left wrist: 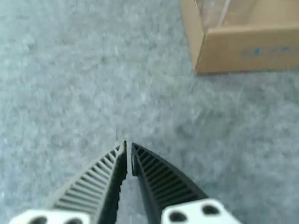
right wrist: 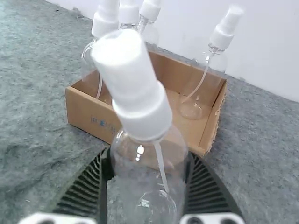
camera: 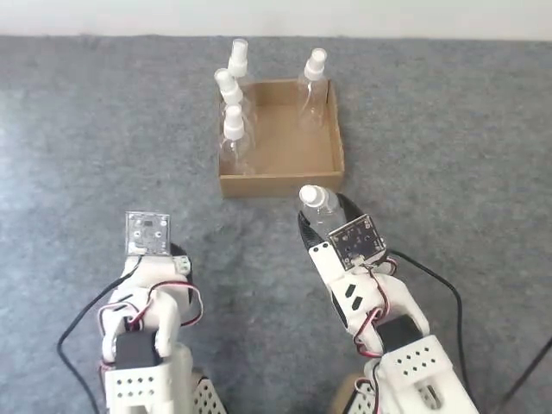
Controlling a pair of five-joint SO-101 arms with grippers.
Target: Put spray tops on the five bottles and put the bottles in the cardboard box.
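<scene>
A bottle (right wrist: 145, 158) with a white spray top (right wrist: 131, 84) on it is clamped in the right tool (right wrist: 147, 186). One ribbed jaw is pressed against each side of the clear body. In the high view the bottle (camera: 326, 207) is leaned forward from the right tool (camera: 323, 220), and its spray top (camera: 310, 195) is found just before the near wall of the box (camera: 280, 184). It is still outside the box, close to the near right corner.

Straight ahead of the right tool the box (right wrist: 88, 116) is open at the top. Three bottles (camera: 226, 90) are stood in a row along its left wall. A fourth bottle (camera: 313, 82) is stood at its far right corner. All four are fitted with spray tops. Between the row and the fourth bottle the brown floor of the box is seen, up to the near edge, directly beyond the held bottle.

The jaws of the left tool (left wrist: 129, 147) are brought together, with nothing between them. It is held over the grey surface (camera: 448, 129). The near left corner of the box (left wrist: 243, 49) lies ahead of this tool and to its right, well apart from the tips. A wide stretch of surface is seen between them, and also to the left of the tool.
</scene>
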